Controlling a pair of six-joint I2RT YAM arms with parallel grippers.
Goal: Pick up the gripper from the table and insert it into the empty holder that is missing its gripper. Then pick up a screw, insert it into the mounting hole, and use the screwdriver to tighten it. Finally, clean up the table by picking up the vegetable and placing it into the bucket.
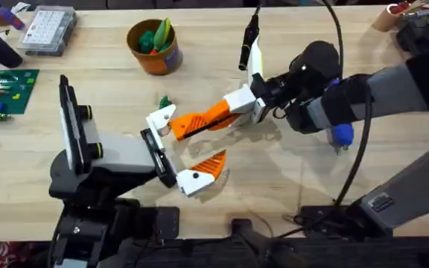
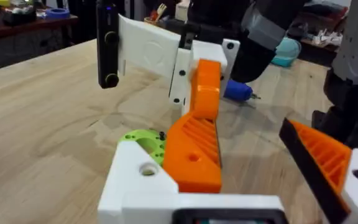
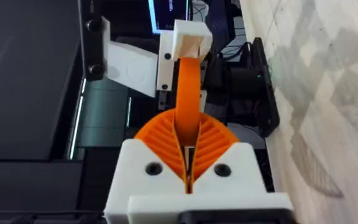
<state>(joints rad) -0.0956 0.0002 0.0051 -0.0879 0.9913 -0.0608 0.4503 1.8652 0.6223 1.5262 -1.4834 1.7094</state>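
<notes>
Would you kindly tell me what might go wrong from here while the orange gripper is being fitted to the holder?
1. The right gripper is shut on the gripper, which is not clearly seated in the holder; letting go now might drop it.
2. The vegetable lies right beside the holder and might get knocked.
3. The screwdriver lies under the right arm and could be nudged.

Vegetable [image 1: 164, 101] on table [image 1: 289, 186], before bucket [image 1: 156, 46]; screwdriver [image 1: 341, 134] far right.
</notes>
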